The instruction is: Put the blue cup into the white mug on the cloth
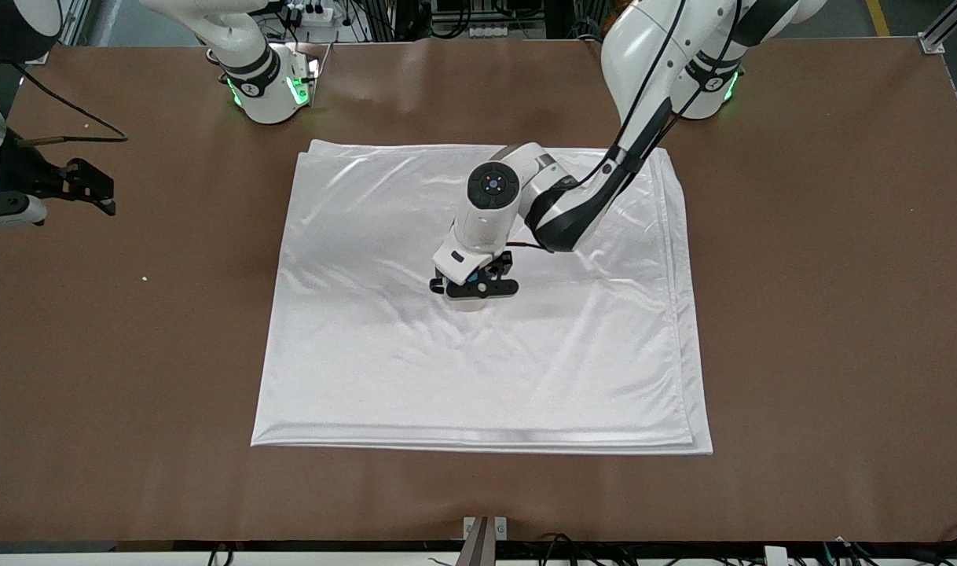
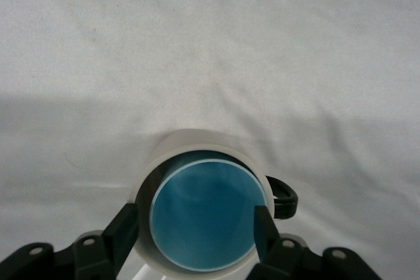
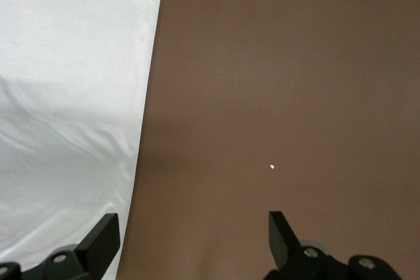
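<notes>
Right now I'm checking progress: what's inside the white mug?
The blue cup sits inside the white mug on the cloth, with the left gripper fingers either side of it. The mug's bottom is covered. The right gripper waits, open, over bare table.
</notes>
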Robot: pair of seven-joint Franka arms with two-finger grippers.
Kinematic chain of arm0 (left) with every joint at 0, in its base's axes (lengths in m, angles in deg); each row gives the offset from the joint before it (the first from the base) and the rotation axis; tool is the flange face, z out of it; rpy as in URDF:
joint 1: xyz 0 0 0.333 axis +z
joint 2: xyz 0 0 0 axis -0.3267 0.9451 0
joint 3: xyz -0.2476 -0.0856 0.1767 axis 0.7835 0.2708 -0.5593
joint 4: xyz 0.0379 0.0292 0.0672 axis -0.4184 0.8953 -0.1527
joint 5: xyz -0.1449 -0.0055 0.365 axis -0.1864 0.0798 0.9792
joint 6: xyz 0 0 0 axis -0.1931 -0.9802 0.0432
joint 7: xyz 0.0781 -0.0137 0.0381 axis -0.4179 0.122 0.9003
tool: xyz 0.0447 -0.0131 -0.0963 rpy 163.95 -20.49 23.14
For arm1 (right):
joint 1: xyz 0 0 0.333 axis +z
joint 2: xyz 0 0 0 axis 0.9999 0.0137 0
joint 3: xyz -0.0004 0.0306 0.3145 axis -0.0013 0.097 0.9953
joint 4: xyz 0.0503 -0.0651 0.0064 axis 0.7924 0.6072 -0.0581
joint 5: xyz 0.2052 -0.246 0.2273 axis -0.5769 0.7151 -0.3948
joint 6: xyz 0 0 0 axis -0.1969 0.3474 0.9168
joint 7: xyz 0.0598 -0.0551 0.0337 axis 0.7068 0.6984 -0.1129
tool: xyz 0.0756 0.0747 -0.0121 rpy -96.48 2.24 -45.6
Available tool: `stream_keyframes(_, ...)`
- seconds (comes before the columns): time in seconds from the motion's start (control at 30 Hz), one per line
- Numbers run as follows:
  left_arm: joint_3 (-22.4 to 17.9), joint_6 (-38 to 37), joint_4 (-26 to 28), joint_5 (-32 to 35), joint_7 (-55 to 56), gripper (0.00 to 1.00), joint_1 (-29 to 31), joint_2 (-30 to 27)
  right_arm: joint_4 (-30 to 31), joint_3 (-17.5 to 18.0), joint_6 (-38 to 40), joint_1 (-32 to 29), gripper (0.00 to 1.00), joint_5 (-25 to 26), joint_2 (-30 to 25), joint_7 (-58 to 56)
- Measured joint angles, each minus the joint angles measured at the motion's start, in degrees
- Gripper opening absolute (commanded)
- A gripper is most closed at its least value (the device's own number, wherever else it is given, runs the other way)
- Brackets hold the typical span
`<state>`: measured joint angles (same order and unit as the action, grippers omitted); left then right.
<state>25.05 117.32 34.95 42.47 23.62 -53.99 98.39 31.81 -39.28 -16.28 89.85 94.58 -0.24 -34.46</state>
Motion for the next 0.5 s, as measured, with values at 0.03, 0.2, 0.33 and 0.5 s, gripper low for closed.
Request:
stream_keyframes(0.03, -0.07, -0.01, -0.05, 0.00, 0.00, 1.00, 0.00, -0.38, -0.29, 0.00, 0.00, -0.02, 1.00, -0.01, 0.15, 0.97)
stream_keyframes(0.2, -0.88, -0.57, -0.16, 0.00, 0.00, 1.00, 0.10, -2.47, -1.08, 0.01, 0.00, -0.08, 1.00, -0.04, 0.62, 3.12)
stream_keyframes(0.33, -2.81, -1.38, -0.18, 0.05, 0.00, 1.00, 0.32, -4.43, -1.45, 0.00, -0.03, -0.32, 1.00, -0.27, 1.06, 3.68)
stream_keyframes(0.5, -4.86, -2.73, -0.17, 0.26, -1.10, 1.00, 3.03, -6.05, -2.36, 0.00, -0.06, -0.52, 1.00, -1.57, 1.78, 4.02)
